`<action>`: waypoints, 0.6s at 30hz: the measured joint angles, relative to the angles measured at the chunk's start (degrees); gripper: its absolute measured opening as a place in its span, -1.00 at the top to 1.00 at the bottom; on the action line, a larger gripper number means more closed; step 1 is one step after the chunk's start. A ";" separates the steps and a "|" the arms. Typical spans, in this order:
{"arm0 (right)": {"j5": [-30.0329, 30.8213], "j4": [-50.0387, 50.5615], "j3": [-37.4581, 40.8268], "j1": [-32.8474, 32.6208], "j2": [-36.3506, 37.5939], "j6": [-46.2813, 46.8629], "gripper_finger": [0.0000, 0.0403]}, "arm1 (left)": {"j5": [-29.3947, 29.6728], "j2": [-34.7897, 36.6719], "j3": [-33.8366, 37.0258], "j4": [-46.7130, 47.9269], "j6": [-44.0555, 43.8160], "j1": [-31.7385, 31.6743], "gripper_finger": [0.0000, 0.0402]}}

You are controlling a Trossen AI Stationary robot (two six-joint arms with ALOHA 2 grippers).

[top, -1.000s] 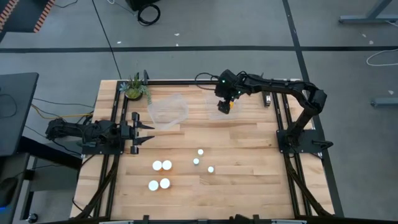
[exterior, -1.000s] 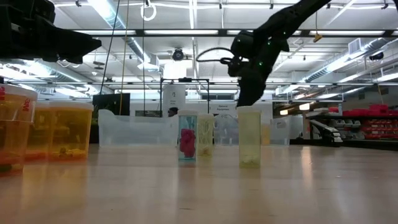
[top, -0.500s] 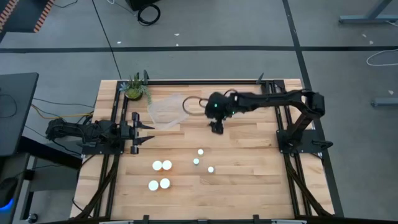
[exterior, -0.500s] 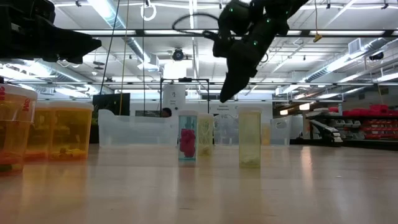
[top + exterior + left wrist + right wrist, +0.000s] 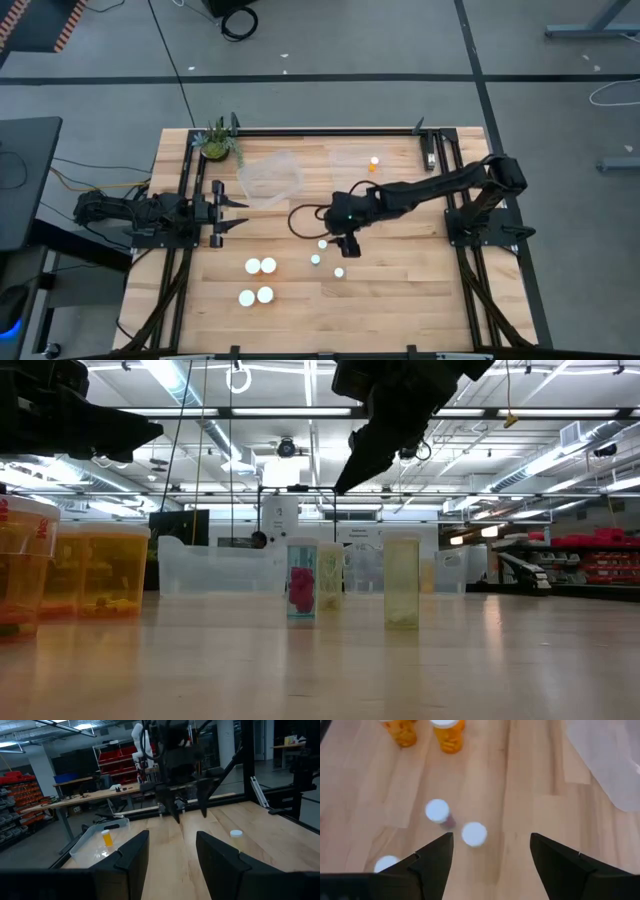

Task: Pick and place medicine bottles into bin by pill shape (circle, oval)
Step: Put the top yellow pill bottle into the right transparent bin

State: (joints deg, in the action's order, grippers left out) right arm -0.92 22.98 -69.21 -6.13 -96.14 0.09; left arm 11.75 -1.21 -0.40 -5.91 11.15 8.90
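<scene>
Three narrow white-capped bottles [image 5: 322,243] [image 5: 315,260] [image 5: 339,272] stand on the table near its middle. They also show in the right wrist view [image 5: 474,833] [image 5: 438,811]. Several wide-capped orange bottles [image 5: 260,266] [image 5: 255,296] stand left of them. One orange bottle [image 5: 372,162] lies in the clear bin [image 5: 352,158] at the far right. My right gripper [image 5: 347,243] [image 5: 492,865] hovers open and empty above the narrow bottles. My left gripper [image 5: 228,210] [image 5: 172,855] waits open at the table's left.
A second clear bin [image 5: 270,178] lies at the far left of centre, with a small green potted plant [image 5: 215,143] beside it at the far left corner. Bare wood lies right of the narrow bottles and along the near edge.
My right gripper has left the far right bin and swung toward the table's near edge and somewhat left, coming down over the three narrow bottles. The orange bottle has stayed behind in that bin.
</scene>
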 joint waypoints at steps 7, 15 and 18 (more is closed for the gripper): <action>0.05 -2.39 0.09 -1.55 -4.78 -2.11 -0.34 | 0.00 -0.23 0.02 -0.12 -0.01 0.01 0.14; -0.54 -6.87 0.07 -1.36 -7.26 -6.22 -0.34 | 0.00 -0.81 0.02 0.19 -0.01 0.01 0.14; -2.94 -8.41 0.07 -0.74 -7.26 -6.48 -0.34 | 0.02 -0.81 0.01 0.18 -0.01 0.01 0.14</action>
State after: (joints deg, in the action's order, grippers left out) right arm -3.86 14.57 -69.14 -6.88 -103.39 -6.39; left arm 11.77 -2.02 -0.39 -5.74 11.14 8.91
